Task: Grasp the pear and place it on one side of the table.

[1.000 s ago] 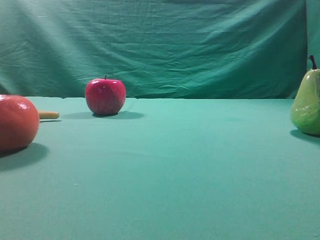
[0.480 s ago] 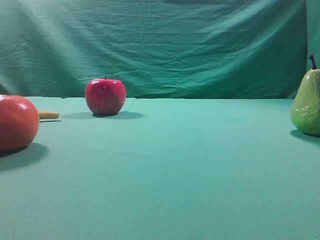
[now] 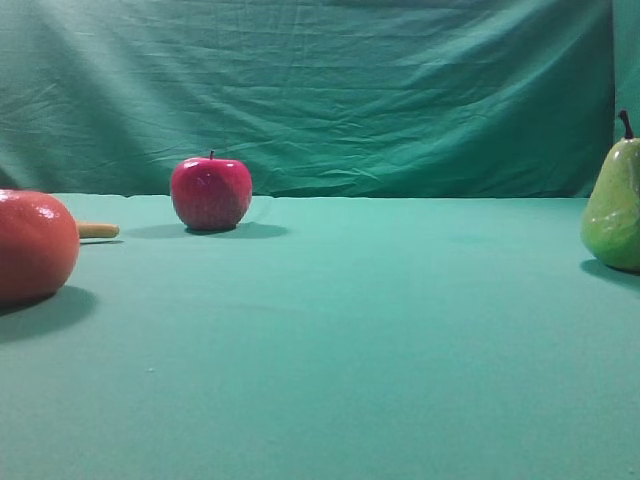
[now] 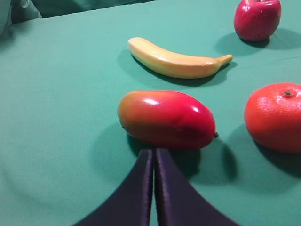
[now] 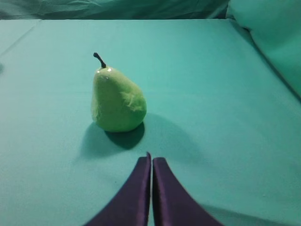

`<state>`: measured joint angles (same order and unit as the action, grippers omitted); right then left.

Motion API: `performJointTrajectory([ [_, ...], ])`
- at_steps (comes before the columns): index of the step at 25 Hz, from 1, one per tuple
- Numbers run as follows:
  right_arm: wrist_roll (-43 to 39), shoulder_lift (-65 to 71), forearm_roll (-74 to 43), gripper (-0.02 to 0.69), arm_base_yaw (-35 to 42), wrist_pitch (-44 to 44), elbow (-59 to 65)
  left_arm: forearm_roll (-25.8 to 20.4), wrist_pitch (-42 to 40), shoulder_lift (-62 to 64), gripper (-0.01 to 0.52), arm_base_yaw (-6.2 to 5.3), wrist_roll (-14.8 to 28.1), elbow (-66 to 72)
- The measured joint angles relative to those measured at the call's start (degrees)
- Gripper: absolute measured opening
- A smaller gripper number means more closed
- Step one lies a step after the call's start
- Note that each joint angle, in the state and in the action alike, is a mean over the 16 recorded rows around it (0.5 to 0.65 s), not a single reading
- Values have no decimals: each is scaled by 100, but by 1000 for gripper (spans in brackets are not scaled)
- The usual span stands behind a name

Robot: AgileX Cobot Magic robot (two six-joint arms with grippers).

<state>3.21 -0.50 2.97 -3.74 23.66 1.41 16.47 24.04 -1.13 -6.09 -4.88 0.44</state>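
Observation:
The yellow-green pear (image 3: 613, 208) with a dark stem stands upright at the right edge of the teal table (image 3: 350, 330). In the right wrist view the pear (image 5: 117, 101) stands ahead and a little left of my right gripper (image 5: 151, 159), which is shut and empty, apart from it. My left gripper (image 4: 154, 153) is shut and empty, just in front of a red-yellow mango (image 4: 167, 119). Neither gripper shows in the exterior view.
A red apple (image 3: 210, 192) stands at the back left, also in the left wrist view (image 4: 257, 19). A round orange-red fruit (image 3: 32, 245) sits at the left edge, a banana tip (image 3: 97, 230) behind it. The banana (image 4: 176, 62) and the orange fruit (image 4: 275, 115) lie near the mango.

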Motion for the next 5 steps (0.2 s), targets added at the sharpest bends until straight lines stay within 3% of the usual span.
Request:
performJointTrajectory([
  [5,0,0,0,0,0,-8,1,0,0,0,0,0,0,0],
])
